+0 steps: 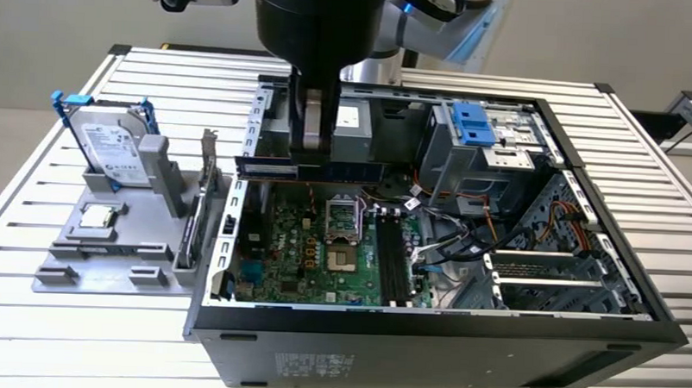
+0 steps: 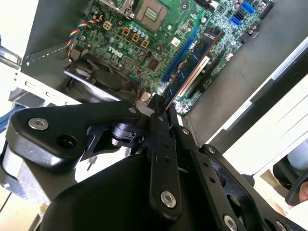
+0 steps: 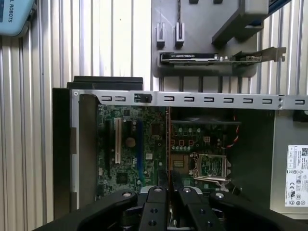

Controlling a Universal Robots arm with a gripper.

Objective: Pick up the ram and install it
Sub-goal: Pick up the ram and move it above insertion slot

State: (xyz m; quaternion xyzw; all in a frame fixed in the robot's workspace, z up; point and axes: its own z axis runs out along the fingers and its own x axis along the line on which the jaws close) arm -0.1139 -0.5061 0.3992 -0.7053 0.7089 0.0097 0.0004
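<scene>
Ram (image 1: 347,170) is pinched at mid-length between the closed fingers of the gripper (image 1: 310,148). It is held level and on edge above the open case (image 1: 434,325), over the far end of the motherboard (image 1: 304,244) (not yet seated). The top-edge grip was probably chosen so the lower contact edge stays free.

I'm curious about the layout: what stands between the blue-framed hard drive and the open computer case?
In the exterior view, an expansion card with a metal bracket stands on edge in the grey holder, between hard drive and case.
</scene>
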